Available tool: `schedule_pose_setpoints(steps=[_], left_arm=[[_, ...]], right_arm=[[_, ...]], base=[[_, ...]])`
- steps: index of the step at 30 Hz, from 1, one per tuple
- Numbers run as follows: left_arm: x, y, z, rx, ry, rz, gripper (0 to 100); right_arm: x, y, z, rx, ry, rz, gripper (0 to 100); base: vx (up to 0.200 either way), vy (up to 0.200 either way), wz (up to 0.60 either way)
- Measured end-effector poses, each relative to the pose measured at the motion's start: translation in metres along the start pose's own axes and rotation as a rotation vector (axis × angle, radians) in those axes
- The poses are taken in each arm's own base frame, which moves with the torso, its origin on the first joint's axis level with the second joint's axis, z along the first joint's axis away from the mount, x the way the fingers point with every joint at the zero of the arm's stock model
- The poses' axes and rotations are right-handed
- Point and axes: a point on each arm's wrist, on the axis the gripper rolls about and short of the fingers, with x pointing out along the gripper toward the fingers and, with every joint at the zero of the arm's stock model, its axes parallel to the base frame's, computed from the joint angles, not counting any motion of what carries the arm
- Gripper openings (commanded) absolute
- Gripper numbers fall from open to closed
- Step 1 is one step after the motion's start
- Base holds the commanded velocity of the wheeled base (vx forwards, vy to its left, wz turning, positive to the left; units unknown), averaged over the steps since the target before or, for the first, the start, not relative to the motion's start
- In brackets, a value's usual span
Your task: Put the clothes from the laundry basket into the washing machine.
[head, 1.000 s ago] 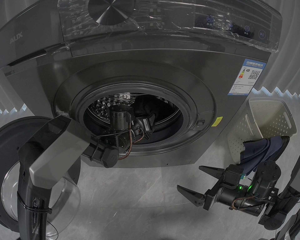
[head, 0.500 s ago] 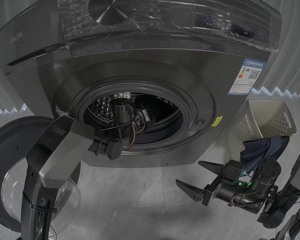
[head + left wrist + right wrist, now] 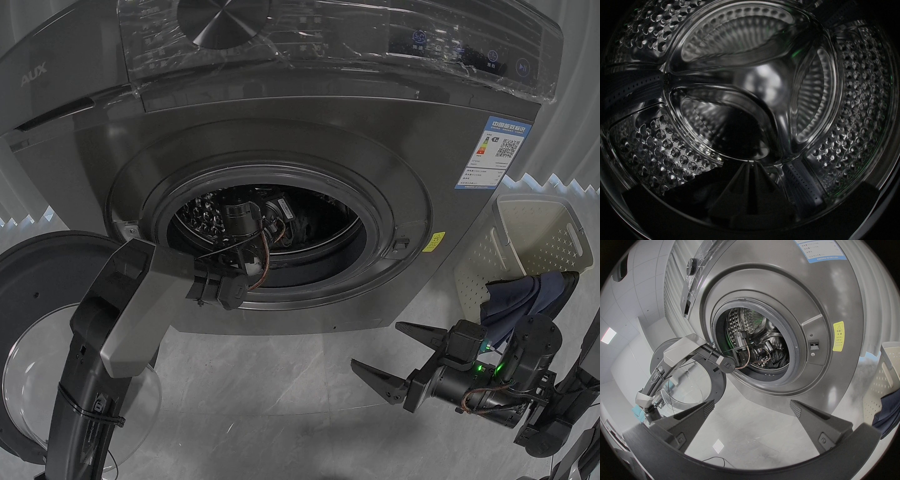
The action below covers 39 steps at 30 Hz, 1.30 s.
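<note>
Head view: left end effector (image 3: 282, 211) deep inside washer (image 3: 312, 125) drum (image 3: 750, 78); nearly closed. Dark cloth (image 3: 780, 357) sits low in drum, just beside it. Right end effector (image 3: 375, 345) wide, empty, low over floor, near basket (image 3: 565, 215). Blue cloth (image 3: 519, 300) hangs over basket edge.

Could go wrong:
- dark cloth sticks to left arm, comes back out
- wrist wires (image 3: 265, 250) catch on door ring (image 3: 375, 250)
- blue cloth slips to floor if pinched at thin edge
</note>
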Motion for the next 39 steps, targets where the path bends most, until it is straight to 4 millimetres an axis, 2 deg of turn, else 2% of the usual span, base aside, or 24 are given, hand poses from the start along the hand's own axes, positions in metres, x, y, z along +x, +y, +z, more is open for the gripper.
schedule_pose_setpoints(steps=[5,12,26,33,39], left_arm=[[0.000,0.001,-0.006,0.028,0.001,-0.008,100],[-0.009,0.003,-0.020,0.050,0.069,0.005,100],[-0.050,-0.012,-0.019,0.096,0.194,-0.022,100],[-0.096,-0.008,-0.030,0.232,0.334,-0.068,100],[-0.151,-0.014,-0.019,0.299,0.411,-0.133,100]], right_arm=[[0.000,0.000,0.000,0.000,0.001,-0.001,100],[0.000,0.000,0.000,0.000,0.001,-0.001,100],[0.000,0.001,0.000,0.000,0.002,0.002,100],[-0.004,0.000,-0.003,0.000,0.016,-0.001,100],[-0.012,-0.002,-0.005,0.001,0.035,-0.011,100]], base=[[0.000,0.000,0.00],[0.000,0.000,0.00],[0.000,0.000,0.00],[0.000,0.000,0.00],[0.000,0.000,0.00]])
